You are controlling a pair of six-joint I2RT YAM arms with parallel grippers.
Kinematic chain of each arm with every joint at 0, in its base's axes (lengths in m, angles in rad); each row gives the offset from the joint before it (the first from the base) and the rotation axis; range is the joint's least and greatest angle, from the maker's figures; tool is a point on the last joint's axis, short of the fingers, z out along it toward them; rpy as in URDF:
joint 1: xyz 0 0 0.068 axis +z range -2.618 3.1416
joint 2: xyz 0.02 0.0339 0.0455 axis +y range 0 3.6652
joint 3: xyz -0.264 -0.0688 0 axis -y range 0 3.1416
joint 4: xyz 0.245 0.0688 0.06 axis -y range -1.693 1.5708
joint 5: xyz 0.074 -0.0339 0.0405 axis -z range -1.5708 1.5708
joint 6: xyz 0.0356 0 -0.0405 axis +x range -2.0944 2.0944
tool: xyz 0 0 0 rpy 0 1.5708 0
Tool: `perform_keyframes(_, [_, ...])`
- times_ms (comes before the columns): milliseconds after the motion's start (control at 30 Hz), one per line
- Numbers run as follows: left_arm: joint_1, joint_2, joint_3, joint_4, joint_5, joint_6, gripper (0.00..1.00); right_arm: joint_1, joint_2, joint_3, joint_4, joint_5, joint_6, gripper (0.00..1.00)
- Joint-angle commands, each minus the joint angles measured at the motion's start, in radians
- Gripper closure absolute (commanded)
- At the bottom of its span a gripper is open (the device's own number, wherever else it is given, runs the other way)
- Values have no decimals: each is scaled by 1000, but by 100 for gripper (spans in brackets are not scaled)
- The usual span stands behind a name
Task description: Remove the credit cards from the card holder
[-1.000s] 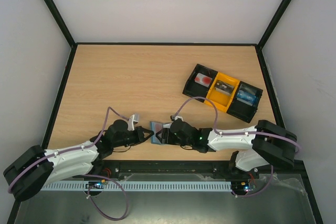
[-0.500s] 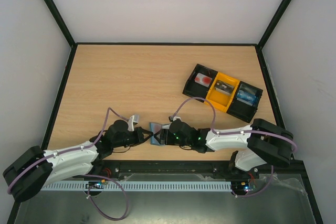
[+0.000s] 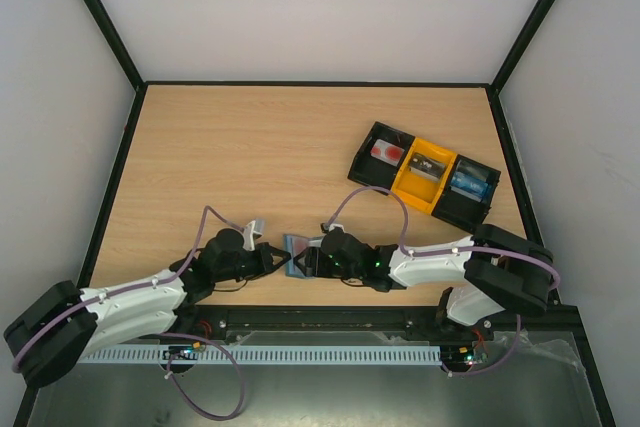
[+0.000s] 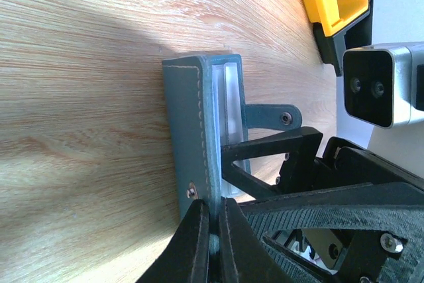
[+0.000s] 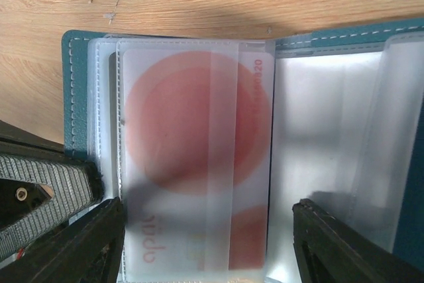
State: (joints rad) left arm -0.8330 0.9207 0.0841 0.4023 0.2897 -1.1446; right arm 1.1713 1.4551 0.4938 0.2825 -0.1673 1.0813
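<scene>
Left jaws clamp card holder (image 4: pixel 189 130) cover; pockets face wide-apart right jaws.

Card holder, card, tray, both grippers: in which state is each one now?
card holder, open, clear sleeves showing
card, inside a clear sleeve, not pulled out
left gripper, shut on the card holder's cover edge
right gripper, open, one finger at each side of the card
tray, something in each of three compartments
</scene>
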Motion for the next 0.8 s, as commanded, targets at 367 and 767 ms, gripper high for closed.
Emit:
perform_keyframes(367, [-5, -25, 23, -16, 5, 25, 98, 7, -18, 4, -118, 116, -9, 34])
perform_keyframes(767, [-4, -26, 25, -23, 5, 27, 94, 7, 10, 11, -107, 117, -12, 68])
